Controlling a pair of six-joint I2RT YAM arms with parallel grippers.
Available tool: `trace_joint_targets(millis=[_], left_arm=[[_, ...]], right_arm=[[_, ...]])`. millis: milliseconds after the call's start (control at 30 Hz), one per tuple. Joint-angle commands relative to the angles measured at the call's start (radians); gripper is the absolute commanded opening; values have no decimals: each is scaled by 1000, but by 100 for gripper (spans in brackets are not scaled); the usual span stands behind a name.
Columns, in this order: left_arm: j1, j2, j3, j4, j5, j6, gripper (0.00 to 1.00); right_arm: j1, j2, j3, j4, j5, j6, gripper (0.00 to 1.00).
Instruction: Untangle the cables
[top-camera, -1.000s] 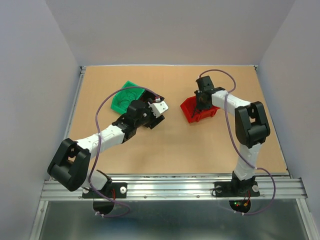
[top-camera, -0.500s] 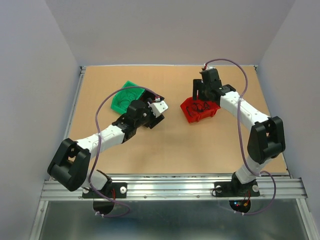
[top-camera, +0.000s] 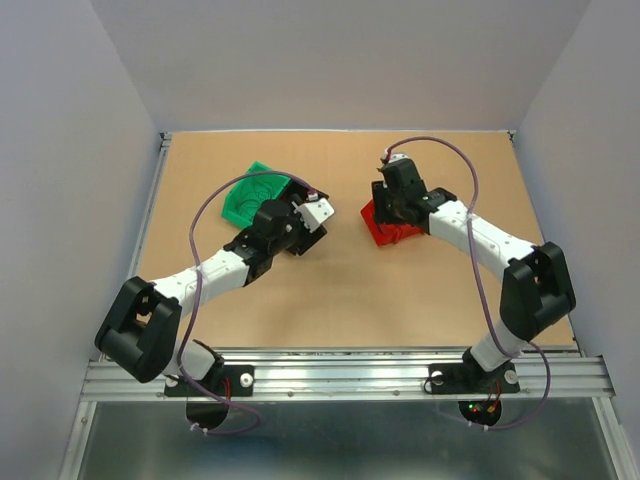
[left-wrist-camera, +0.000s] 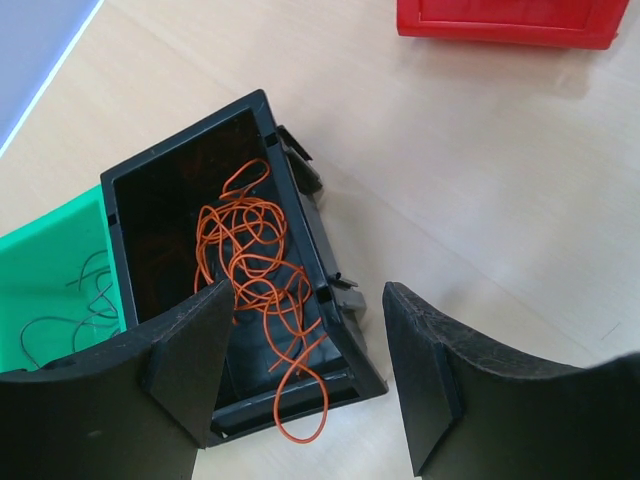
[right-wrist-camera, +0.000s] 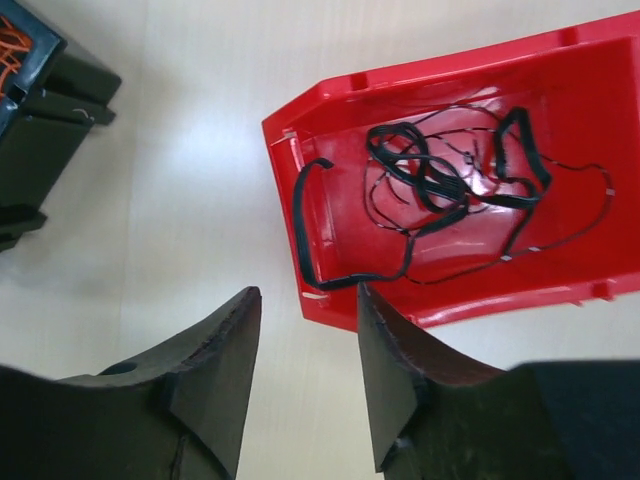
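A tangle of orange cable (left-wrist-camera: 262, 262) lies in a black bin (left-wrist-camera: 160, 215), one loop hanging over the bin's near edge. My left gripper (left-wrist-camera: 310, 370) is open and empty, just above that near corner; in the top view it (top-camera: 302, 232) hides the black bin. A red bin (right-wrist-camera: 560, 100) holds tangled black cables (right-wrist-camera: 430, 180), one strand draped along its left wall. My right gripper (right-wrist-camera: 308, 330) is open and empty, above the table at the red bin's near-left corner; it also shows in the top view (top-camera: 388, 208).
A green bin (left-wrist-camera: 50, 260) with thin black wires (left-wrist-camera: 90, 300) sits against the black bin's left side, and shows in the top view (top-camera: 250, 190). The red bin (top-camera: 380, 228) is right of the black one. Walls enclose the table.
My right arm has risen out of the red bin to above its near-left corner. The left arm has not moved.
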Motion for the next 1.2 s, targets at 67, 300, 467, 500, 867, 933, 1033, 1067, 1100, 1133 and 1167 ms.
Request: trace_joint_targets(millis=[67,300,467,500,867,933,1033,1067,1100,1133,1167], left_arm=[[79,-27,49,66,-29,-84,73],[223,-23,89,66,35,-165,73],[237,-14,95,66,47,-170,73],[239,-12,95,66,48,-170,73],[237,-24,92,76,5,-179,73],[239,-17,94,77,-24,-182,73],[237,5,112,65,-43,-177,73],[237,25,117,53,-46,-177,73],[239,35,131,48,-49,-176,73],[239,48,138,42,-55,-174,74],[239,74,155,31,-73,-174,75]], right_arm=[[35,117,68,39,33,-22,51],[39,226,132,38,82,-17,43],[38,211,132,38,141,-6,15],[38,208,132,38,152,-6,11],[10,286,198,35,268,-16,0],[-8,341,218,32,264,-16,1],[-22,418,238,22,242,-13,4],[-24,434,240,24,239,-13,6],[-25,447,243,24,239,-11,11],[-25,456,246,22,241,-8,15],[-25,468,247,24,233,-9,17]])
